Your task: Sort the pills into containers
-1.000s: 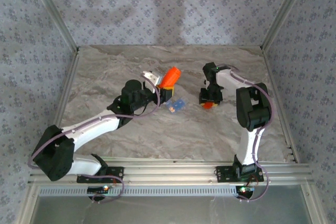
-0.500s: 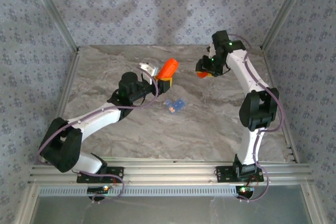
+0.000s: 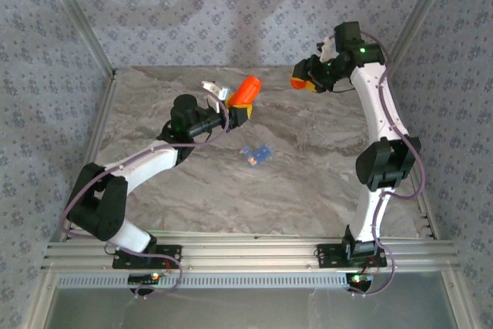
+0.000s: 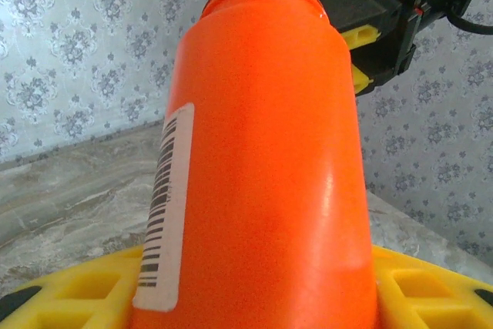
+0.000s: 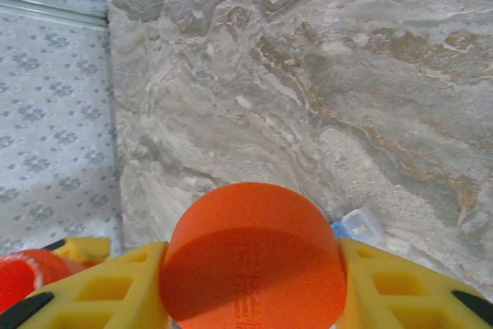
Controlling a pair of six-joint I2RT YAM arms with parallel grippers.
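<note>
Walls of patterned paper ring the marble table. Upper centre, the left gripper clamps a tilted orange bottle; upper right, the right gripper pinches an orange cap. Mid-frame, apart from both, lies the blue pill box; contents too small to tell, an orange speck at its lower edge.
</note>
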